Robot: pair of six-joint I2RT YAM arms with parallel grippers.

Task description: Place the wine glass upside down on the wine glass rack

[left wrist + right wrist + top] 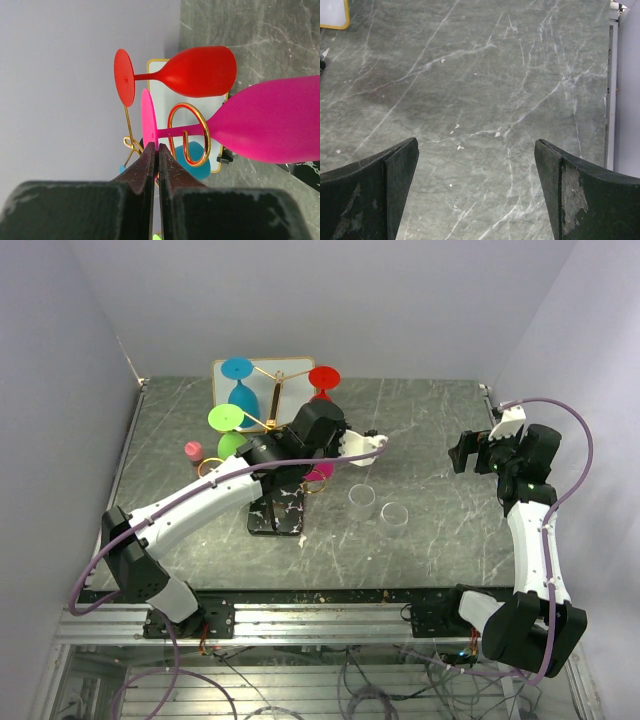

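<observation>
Left gripper [157, 150]: dark fingers pinched together on the rim of the round foot of the magenta plastic wine glass [270, 125].
Wine glass: upside down, its stem threaded through a curled scroll arm of the thin gold wire rack [275, 515], which stands on a black white-veined marble-look base.
Rack neighbours: a red wine glass [200, 72], a blue wine glass [240, 390] and a green wine glass [225, 418] on other arms.
Right gripper [477, 190]: fingers wide apart, holding nothing, above the grey veined table [485, 90].
Behind the rack: a white gold-rimmed rectangular tray [285, 368].
Right of the base: two clear tumblers [362, 502] on the table.
</observation>
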